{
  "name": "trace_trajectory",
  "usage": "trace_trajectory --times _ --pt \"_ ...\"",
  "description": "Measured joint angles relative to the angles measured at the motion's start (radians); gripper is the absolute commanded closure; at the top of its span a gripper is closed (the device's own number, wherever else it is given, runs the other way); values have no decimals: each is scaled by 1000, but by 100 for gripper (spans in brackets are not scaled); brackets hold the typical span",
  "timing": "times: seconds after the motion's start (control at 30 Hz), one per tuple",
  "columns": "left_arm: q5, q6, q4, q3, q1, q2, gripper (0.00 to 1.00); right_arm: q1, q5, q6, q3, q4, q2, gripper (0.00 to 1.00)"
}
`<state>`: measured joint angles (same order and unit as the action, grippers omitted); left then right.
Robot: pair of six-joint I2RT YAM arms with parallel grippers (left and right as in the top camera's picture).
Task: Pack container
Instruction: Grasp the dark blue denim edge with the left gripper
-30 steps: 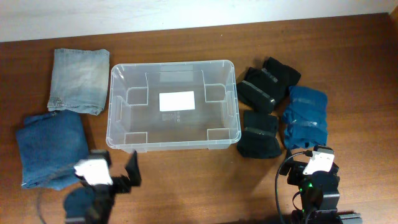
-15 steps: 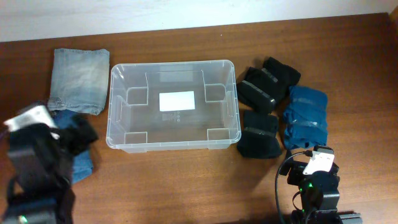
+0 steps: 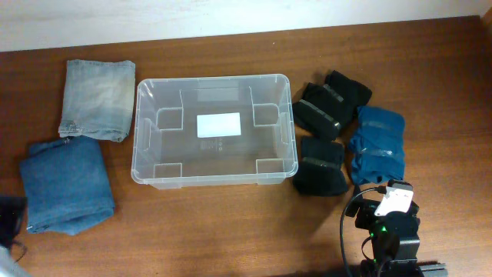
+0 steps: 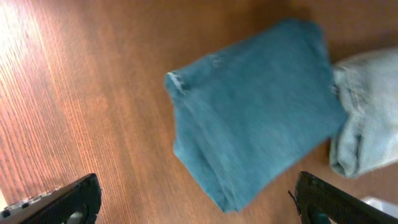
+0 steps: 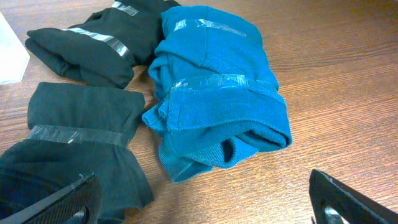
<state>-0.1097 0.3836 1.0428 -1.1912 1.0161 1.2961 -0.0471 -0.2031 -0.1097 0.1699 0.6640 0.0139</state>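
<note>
The clear container (image 3: 140, 146) stands mid-table with nothing in it, its white label on the base. My left gripper (image 4: 199, 208) is open and empty. It hangs above bare wood just short of the folded dark blue jeans (image 4: 255, 106), which lie left of the container (image 3: 65, 185). Only a dark edge of the left arm (image 3: 8, 219) shows overhead, at the bottom left corner. My right gripper (image 5: 205, 208) is open and empty. It sits near the front edge (image 3: 388, 201), just short of the taped blue sweatshirt (image 5: 217, 81).
Folded light blue jeans (image 3: 96, 98) lie at the back left and show in the left wrist view (image 4: 367, 118). Two taped black garments (image 3: 330, 104) (image 3: 321, 165) lie between the container and the blue sweatshirt (image 3: 378, 142). A container corner (image 5: 9, 50) shows at the right wrist view's left edge.
The left arm swung from in front of the container leftward over the dark jeans, then out to the bottom left corner. The right arm has not moved.
</note>
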Motion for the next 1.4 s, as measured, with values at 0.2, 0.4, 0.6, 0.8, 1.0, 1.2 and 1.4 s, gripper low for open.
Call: trace_trajectory --times 0.2,0.4,0.6,0.8,1.0,1.2,1.4 --pt "-143 -139 -32 -2 98 215 1 0 0 0 0 0 0 2" --pt "-225 -241 -63 -2 117 394 1 0 0 0 0 0 0 2" --pt "-272 -321 -128 -2 123 468 1 0 0 0 0 0 0 2" --pt "-276 -366 -203 -2 124 471 1 0 0 0 0 0 0 2" --pt "-368 -451 -259 -5 124 532 1 0 0 0 0 0 0 2" --pt "-413 -484 -282 -5 125 625 5 0 0 0 0 0 0 2" --pt "-486 -522 -294 -20 128 669 21 0 0 0 0 0 0 2"
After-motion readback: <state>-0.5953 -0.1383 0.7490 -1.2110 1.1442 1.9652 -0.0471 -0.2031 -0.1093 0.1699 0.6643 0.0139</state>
